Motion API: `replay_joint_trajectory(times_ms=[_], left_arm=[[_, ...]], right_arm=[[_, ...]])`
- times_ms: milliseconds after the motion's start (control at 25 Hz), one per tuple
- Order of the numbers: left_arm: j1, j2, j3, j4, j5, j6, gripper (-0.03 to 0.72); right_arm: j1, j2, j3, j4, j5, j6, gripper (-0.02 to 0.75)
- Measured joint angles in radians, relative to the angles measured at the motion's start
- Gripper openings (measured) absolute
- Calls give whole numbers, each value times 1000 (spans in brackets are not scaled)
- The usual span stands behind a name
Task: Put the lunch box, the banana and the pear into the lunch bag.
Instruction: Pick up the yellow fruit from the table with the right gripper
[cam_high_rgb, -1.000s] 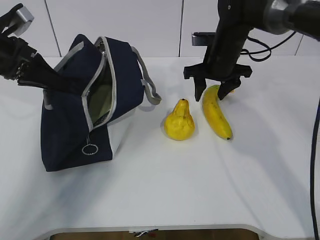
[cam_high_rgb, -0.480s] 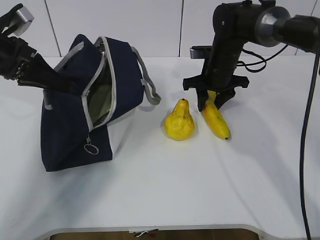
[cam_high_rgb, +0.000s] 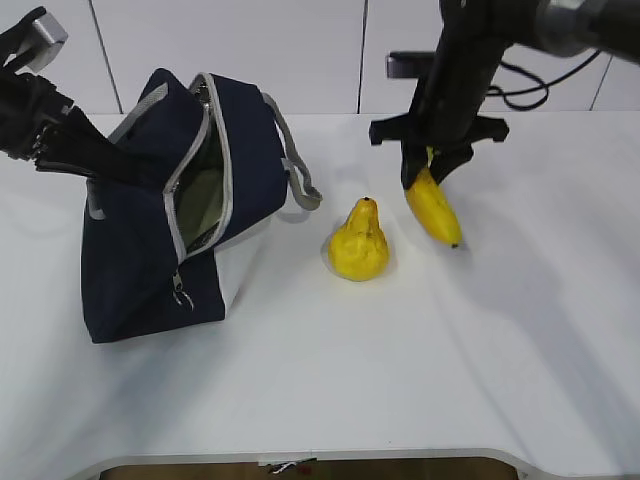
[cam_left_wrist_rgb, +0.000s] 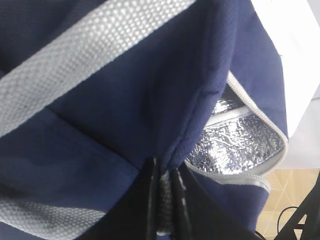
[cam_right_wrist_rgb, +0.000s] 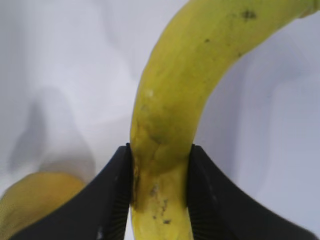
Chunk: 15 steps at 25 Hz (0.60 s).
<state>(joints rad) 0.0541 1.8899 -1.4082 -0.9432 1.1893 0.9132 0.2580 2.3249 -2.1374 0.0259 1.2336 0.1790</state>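
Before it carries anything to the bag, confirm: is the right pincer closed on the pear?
No. The right pincer is clamped on the banana, while the pear sits untouched on the table.

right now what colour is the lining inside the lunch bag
Shiny crinkled silver foil inside the navy lunch bag, clearest in the left wrist view.

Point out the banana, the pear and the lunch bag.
banana (cam_high_rgb: 434, 208), exterior view, on the middle of its yellow body below the jaws.
pear (cam_high_rgb: 359, 247), exterior view, on its plump lower half.
lunch bag (cam_high_rgb: 130, 260), exterior view, on the navy front panel.
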Motion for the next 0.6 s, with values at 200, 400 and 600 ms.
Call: replay_joint_trajectory(times_ms=[200,400,600], left_arm=[[0,0,0,-19,0,0,15],[0,0,0,-98,2,-1,15],[-14,0,0,-238,3,-1,15]], right_arm=[[0,-186,0,43,4,-51,265],[0,-336,-2,174,16,-179,265],[0,-324,-4,401,20,-256,265]])
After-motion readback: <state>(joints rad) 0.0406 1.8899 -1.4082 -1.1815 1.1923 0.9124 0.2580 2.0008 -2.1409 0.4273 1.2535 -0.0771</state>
